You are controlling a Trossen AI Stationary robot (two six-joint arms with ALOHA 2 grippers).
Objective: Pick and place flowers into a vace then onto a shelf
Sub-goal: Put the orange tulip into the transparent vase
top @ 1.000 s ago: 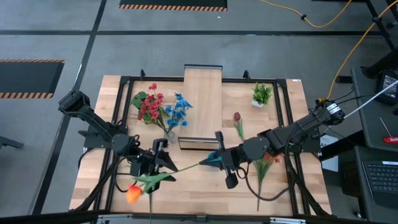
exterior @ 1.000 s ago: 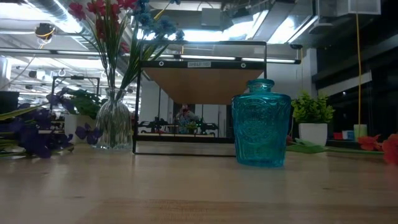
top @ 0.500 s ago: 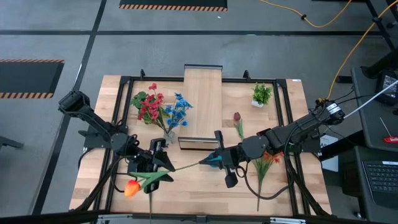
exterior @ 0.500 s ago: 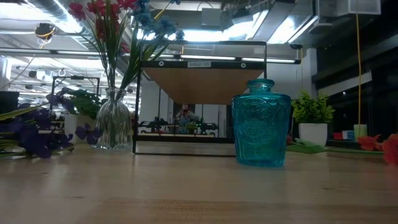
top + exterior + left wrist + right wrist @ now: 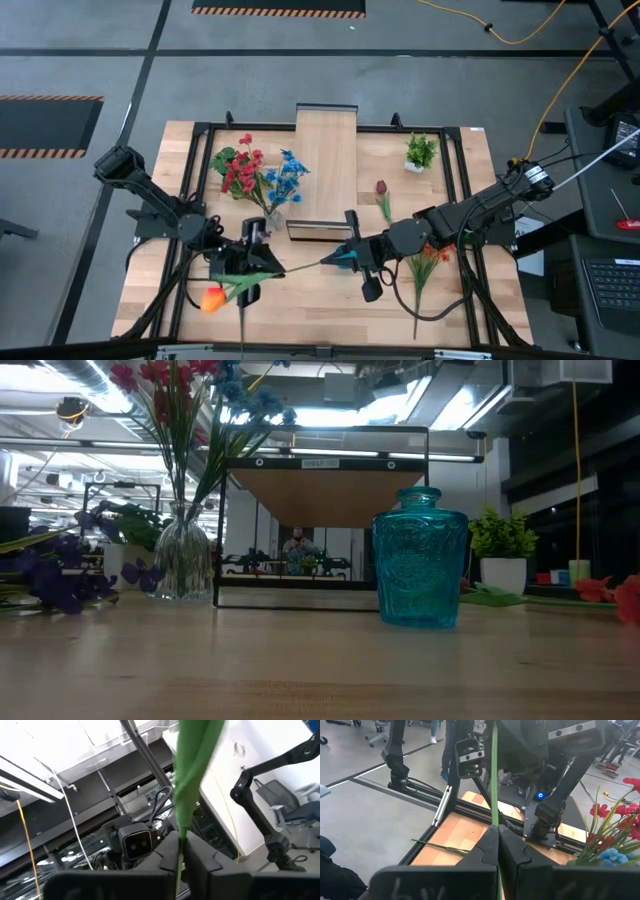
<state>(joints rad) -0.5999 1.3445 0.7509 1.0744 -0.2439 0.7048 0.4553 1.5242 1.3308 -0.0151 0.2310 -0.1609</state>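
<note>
1. The left gripper (image 5: 252,268) sits near the front-left part of the light wooden worktop (image 5: 470,180), its fingers (image 5: 202,857) clamped on the long green stem of the orange-bloomed artificial flower (image 5: 212,299).
2. That flower's bloom hangs close to the worktop's front edge, left of centre; its stem runs rightward toward the middle of the worktop.
3. The right gripper (image 5: 340,257) is near the middle of the worktop, toward the front; its fingers (image 5: 512,847) are pinched on the other end of the same stem, so both grippers hold one flower between them.
4. The long light-wood shelf on a thin black frame (image 5: 325,165) stands at the back centre of the worktop, reaching forward to about the middle.
5. A clear ribbed glass vase (image 5: 184,560) stands just left of the shelf's front end, with red and blue blooms (image 5: 255,175) in it.
6. A turquoise embossed glass bottle-vase (image 5: 420,558) stands in front of the shelf in the low view.
7. A dark red tulip (image 5: 382,195) lies right of the shelf; more red-bloomed loose stems (image 5: 425,265) lie toward the front right, partly under the right arm.
8. Purple blooms (image 5: 60,575) lie at the left side in the low view.
9. A small green leafy plant in a white pot (image 5: 421,152) stands near the back-right corner.
</note>
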